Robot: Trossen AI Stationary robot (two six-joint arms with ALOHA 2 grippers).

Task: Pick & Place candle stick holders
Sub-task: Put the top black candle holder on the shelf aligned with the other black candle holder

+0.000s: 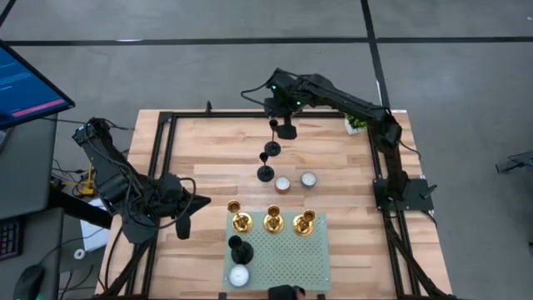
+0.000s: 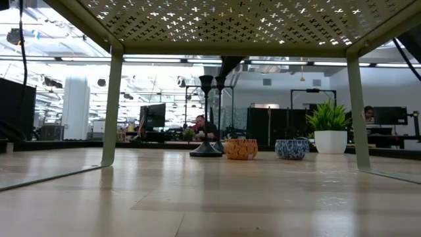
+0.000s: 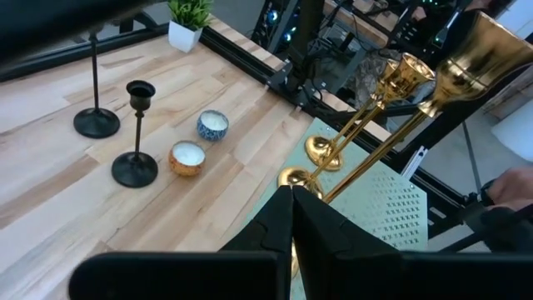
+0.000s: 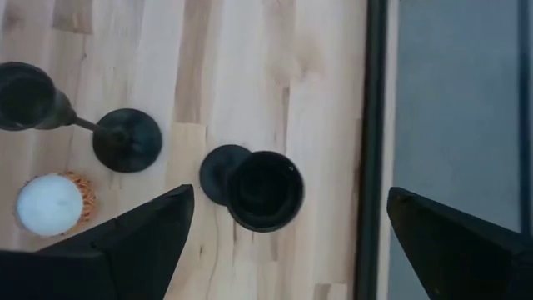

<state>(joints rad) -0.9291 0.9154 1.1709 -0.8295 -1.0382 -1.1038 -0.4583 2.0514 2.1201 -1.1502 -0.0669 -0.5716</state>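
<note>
The right arm's tool (image 4: 283,225) hovers wide open, holding nothing, directly above a slim matte black candle stick holder (image 4: 265,190) standing upright on the pale wooden surface (image 4: 250,67). Lowering straight down, centred on the stem, should avoid tipping it. The left tool (image 3: 291,218) waits, fully closed.

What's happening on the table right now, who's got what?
The right pincer hangs open above a black candle holder standing near the table's far edge, holding nothing. A second black holder stands on the wood nearby, next to two small candle pots. Three gold holders stand in a row on the perforated green stand, along with a third black holder. The left pincer waits shut, empty, at the table's left side.
</note>
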